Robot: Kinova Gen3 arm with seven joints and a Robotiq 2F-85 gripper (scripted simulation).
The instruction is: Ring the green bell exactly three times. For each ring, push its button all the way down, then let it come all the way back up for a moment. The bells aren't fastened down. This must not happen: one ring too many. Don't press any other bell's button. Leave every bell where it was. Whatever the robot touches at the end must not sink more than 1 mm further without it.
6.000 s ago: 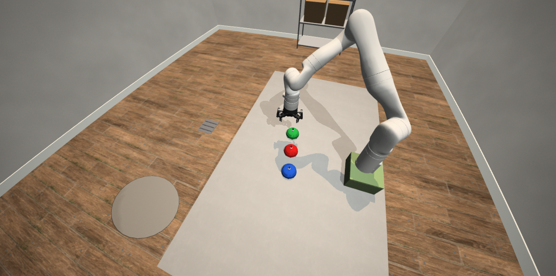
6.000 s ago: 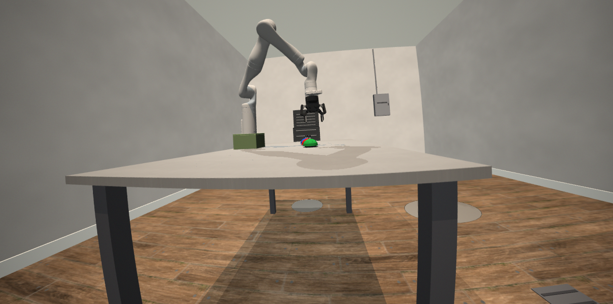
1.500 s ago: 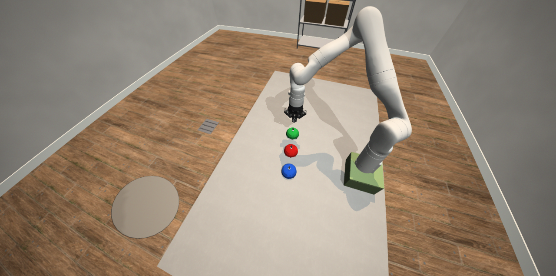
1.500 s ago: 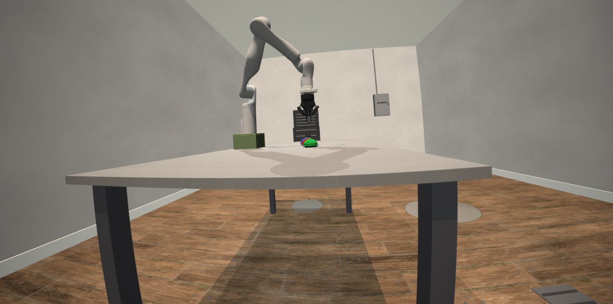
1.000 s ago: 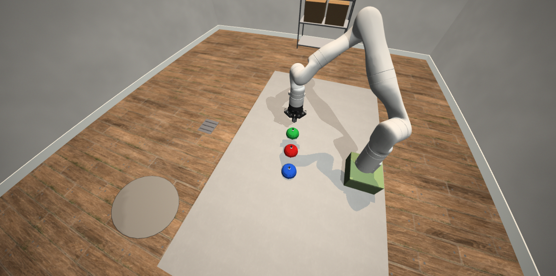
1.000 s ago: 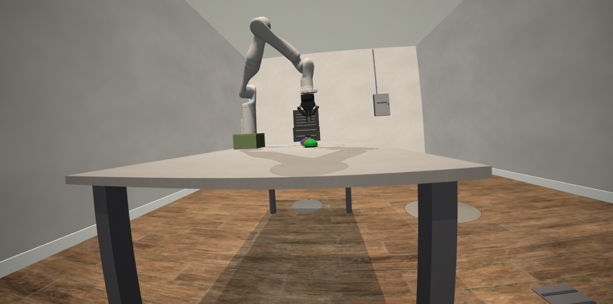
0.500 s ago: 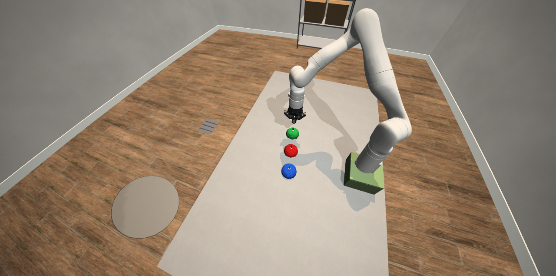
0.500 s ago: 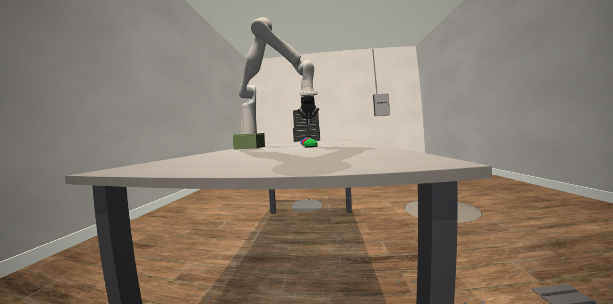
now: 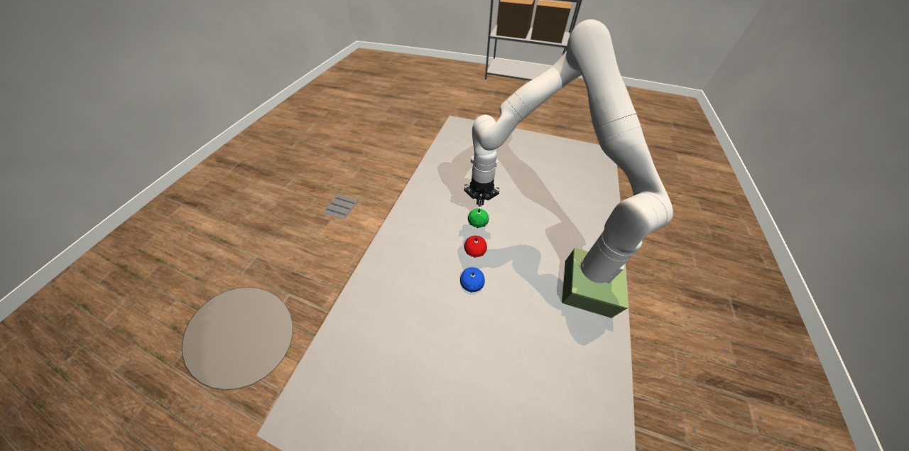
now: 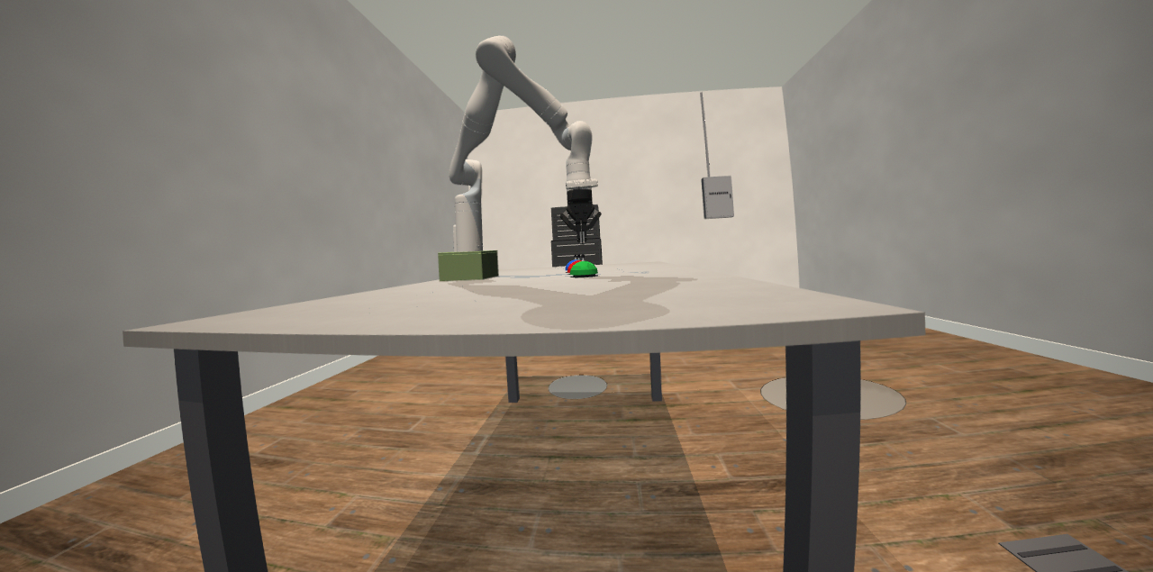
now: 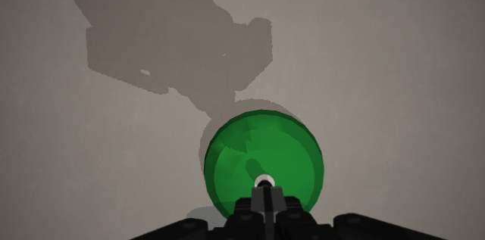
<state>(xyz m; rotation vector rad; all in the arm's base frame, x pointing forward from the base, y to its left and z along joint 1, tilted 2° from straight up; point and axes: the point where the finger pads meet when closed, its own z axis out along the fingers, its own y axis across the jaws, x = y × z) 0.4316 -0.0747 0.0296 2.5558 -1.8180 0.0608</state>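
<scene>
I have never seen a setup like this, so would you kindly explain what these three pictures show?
A white robot arm stands on a green base bolted to a table. One picture looks down from above, one looks across the table from the side, and one comes from a camera on the arm's wrist. Three bells sit in a row: a green bell, a red bell and a blue bell. The gripper is shut and holds nothing. It points down just above the green bell's button; whether it touches is unclear.
</scene>
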